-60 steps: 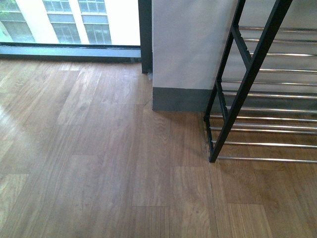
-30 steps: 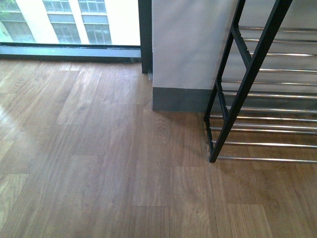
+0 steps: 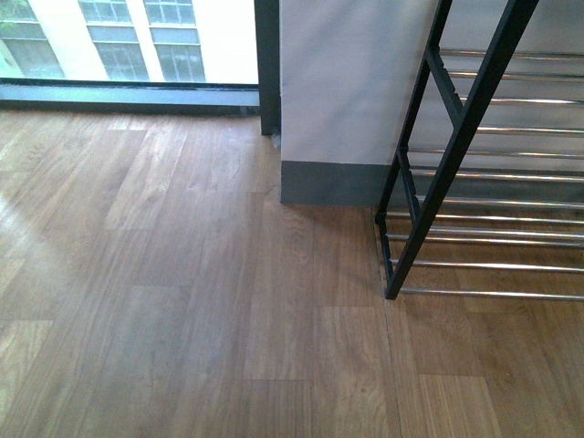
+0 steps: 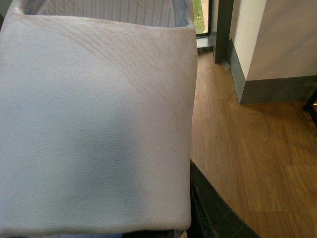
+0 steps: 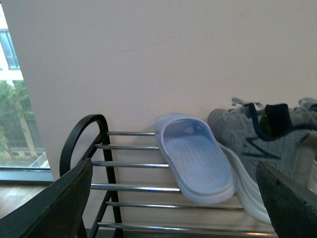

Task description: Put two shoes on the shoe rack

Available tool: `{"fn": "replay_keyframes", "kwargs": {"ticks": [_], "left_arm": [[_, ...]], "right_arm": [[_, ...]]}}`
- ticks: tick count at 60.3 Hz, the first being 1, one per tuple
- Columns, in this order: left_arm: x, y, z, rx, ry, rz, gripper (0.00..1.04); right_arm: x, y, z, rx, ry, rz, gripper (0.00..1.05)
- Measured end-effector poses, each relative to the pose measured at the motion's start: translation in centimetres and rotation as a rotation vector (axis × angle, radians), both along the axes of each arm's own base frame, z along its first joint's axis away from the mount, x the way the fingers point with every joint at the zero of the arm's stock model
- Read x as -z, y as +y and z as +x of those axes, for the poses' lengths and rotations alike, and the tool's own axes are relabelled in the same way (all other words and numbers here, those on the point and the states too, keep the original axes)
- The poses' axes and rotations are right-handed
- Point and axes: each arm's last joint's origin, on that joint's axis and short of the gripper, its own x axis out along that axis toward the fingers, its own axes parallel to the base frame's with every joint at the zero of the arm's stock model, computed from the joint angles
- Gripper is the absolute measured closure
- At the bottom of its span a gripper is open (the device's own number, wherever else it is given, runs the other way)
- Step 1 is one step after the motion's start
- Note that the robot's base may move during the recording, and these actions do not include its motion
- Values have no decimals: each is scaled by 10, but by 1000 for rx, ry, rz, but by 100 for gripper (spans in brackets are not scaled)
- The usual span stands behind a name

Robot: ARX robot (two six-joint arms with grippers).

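The front view shows neither arm, only the wood floor (image 3: 182, 301) and the near end frame of the shoe rack (image 3: 456, 155) standing against the wall (image 3: 351, 82). In the left wrist view a pale blue slide (image 4: 94, 124) fills most of the frame, its textured strap close to the lens and a strip of ribbed footbed visible past it. It appears to be carried by the left claw, which is closed. In the right wrist view the right claw (image 5: 173, 198) stands with its two dark fingers (image 5: 54, 208) wide apart and nothing between them, facing the top tier of the rack. A second pale blue slide (image 5: 195, 158) already rests across the chrome bars (image 5: 133, 166), tilted with its toe end toward the wall, and a grey knit sneaker (image 5: 262, 144) sits just beside it, touching or nearly so. The step in hand is judged to be delivery of the carried slide to the rack. To do it well, the slide should be brought over the free bars between the curved end frame (image 5: 84, 144) and the resting slide, with its sole spanning at least two bars. It should be lowered until supported before release, so it cannot tip between the bars.
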Motion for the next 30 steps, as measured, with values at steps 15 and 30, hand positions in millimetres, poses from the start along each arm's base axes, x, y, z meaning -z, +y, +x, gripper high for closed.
{"fn": "replay_keyframes", "kwargs": {"ticks": [15, 30], "left_arm": [[0, 0, 0, 0, 0, 0, 103], [0, 0, 0, 0, 0, 0, 103]], "right_arm": [[31, -4, -2, 38, 11, 64, 9], [48, 18, -8, -123, 220, 35, 37]]}}
